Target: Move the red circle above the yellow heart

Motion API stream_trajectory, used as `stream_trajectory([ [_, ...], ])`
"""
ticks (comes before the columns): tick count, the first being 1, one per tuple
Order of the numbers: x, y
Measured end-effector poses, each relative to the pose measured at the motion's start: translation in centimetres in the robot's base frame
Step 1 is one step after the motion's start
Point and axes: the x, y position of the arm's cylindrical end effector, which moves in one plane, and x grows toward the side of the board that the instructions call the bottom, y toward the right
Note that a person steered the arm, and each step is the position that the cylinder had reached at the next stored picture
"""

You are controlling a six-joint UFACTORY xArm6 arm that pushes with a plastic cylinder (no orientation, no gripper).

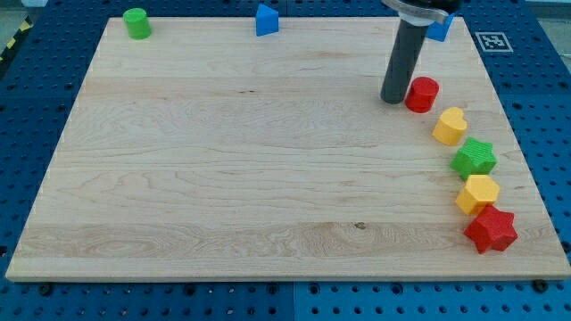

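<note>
The red circle (422,94) sits near the board's right side, just up and to the left of the yellow heart (451,126). The two blocks are close but a narrow gap shows between them. My tip (393,99) rests on the board right against the red circle's left side, at about its height in the view. The dark rod rises from the tip to the view's top edge.
Below the heart a green star (474,158), a yellow hexagon (478,193) and a red star (491,230) run down the right edge. A green cylinder (136,23) and a blue block (266,20) sit at the top edge; another blue block (440,29) is partly behind the rod.
</note>
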Motion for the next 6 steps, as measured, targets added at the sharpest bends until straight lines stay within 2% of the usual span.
stream_trajectory([
  [1, -2.0, 0.1],
  [3, -2.1, 5.0],
  [4, -2.2, 4.8],
  [5, -3.4, 1.4],
  [6, -3.4, -10.0],
])
